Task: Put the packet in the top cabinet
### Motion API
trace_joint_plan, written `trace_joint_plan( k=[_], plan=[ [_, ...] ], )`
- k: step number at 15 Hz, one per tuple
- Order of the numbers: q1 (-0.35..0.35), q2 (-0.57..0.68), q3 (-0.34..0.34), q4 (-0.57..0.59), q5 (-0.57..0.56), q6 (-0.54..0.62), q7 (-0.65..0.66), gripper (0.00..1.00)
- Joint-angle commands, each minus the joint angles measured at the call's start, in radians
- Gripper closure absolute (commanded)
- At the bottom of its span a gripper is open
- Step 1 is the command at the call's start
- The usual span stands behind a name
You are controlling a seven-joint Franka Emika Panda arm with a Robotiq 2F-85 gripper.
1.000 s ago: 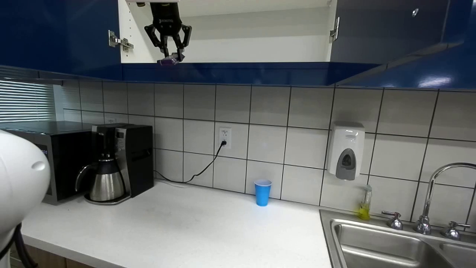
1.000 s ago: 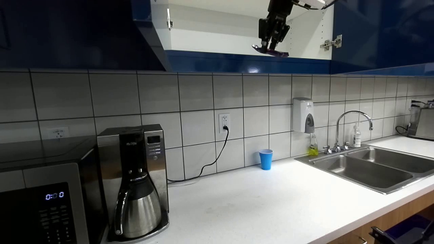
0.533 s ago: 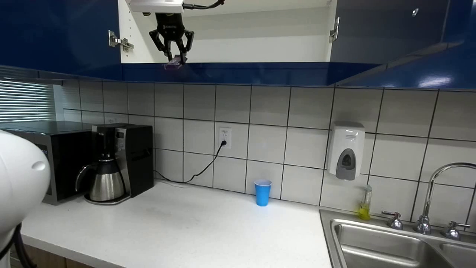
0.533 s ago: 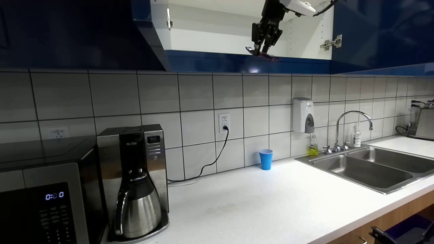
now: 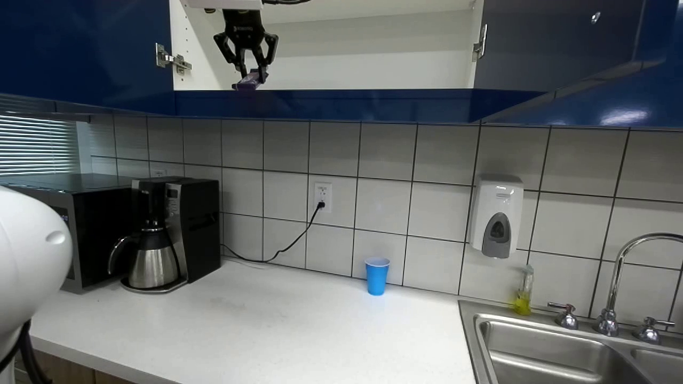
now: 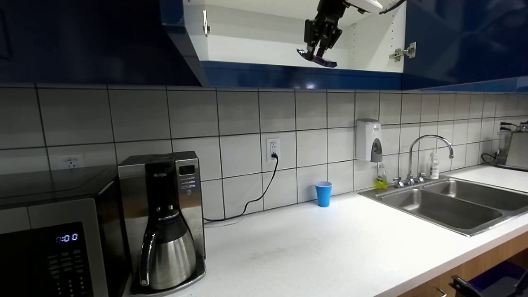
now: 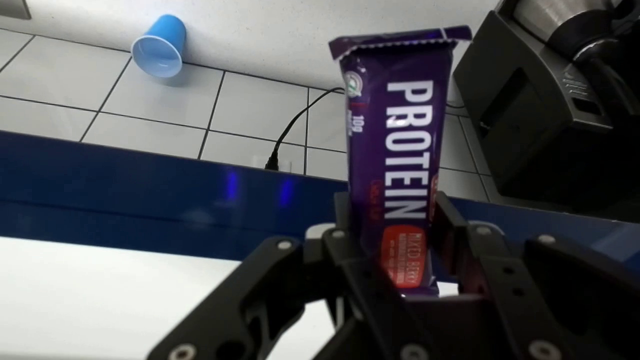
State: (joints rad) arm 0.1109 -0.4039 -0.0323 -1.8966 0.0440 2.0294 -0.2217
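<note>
The packet point(image 7: 395, 125), a purple protein bar wrapper, is gripped by its side edges near one end between the black fingers point(image 7: 450, 225). Both exterior views show my gripper point(image 5: 253, 76) pointing down before the opening of the top cabinet point(image 5: 341, 104), shut on the packet. There the packet point(image 6: 324, 62) hangs tilted, roughly level with the cabinet's blue lower edge. Both glossy blue doors are swung wide, and the white interior shows. How far the packet is from the cabinet's edge is hard to tell.
Below, a blue cup point(image 5: 376, 276) stands on the white counter by the tiled wall. A coffee maker point(image 6: 165, 222) and microwave point(image 6: 49, 239) are at one end, a sink point(image 5: 544, 352) at the other. The hinged door point(image 5: 85, 53) flanks the opening close to my gripper.
My gripper, still holding the packet, has risen slightly. It has shifted sideways a little toward the middle of the cabinet opening, and the packet now tilts more.
</note>
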Motion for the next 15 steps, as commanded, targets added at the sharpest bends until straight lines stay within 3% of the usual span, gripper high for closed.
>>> trace_joint_plan(
  k=[1, 15],
  plan=[
    [-0.007, 0.038, 0.008, 0.070, 0.019, -0.017, -0.003, 0.84],
    [-0.020, 0.228, 0.013, 0.338, 0.037, -0.082, 0.029, 0.84]
  ],
)
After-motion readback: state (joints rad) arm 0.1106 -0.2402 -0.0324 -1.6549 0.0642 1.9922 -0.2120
